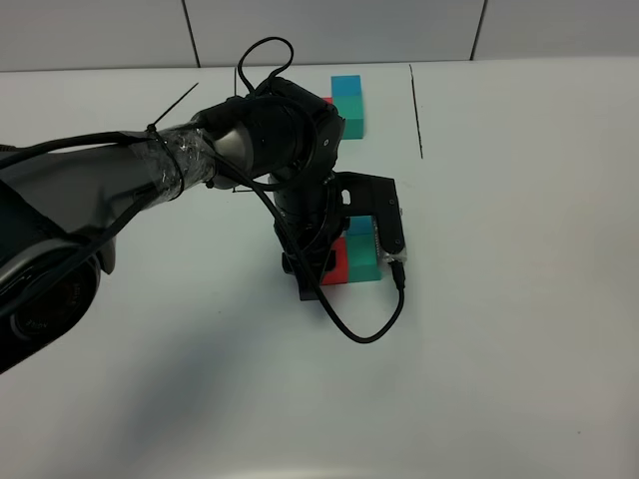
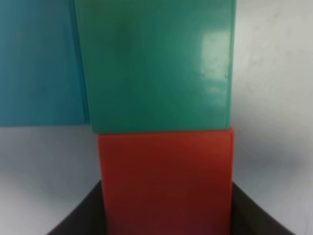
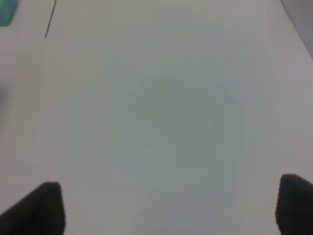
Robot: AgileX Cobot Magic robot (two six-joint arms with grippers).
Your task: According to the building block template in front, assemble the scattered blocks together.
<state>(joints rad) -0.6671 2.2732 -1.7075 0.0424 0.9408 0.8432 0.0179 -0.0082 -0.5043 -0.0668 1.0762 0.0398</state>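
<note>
Three blocks lie together at the table's middle. The red block (image 1: 335, 267) touches the teal-green block (image 1: 362, 261), and the sky-blue block (image 1: 360, 227) shows just behind the green one. My left gripper (image 1: 324, 261) reaches down over them and is shut on the red block (image 2: 166, 181), whose sides its dark fingers (image 2: 80, 218) flank. In the left wrist view the teal-green block (image 2: 156, 63) sits flush against the red, with the blue block (image 2: 39, 63) beside the green. The building block template (image 1: 349, 105) lies at the far middle, partly behind the left arm. My right gripper (image 3: 171, 210) is open over bare table.
A thin black line (image 1: 417, 110) runs along the table right of the template. The left arm's cable (image 1: 364, 324) loops onto the table in front of the blocks. A teal cube edge (image 3: 5, 12) shows in the right wrist view.
</note>
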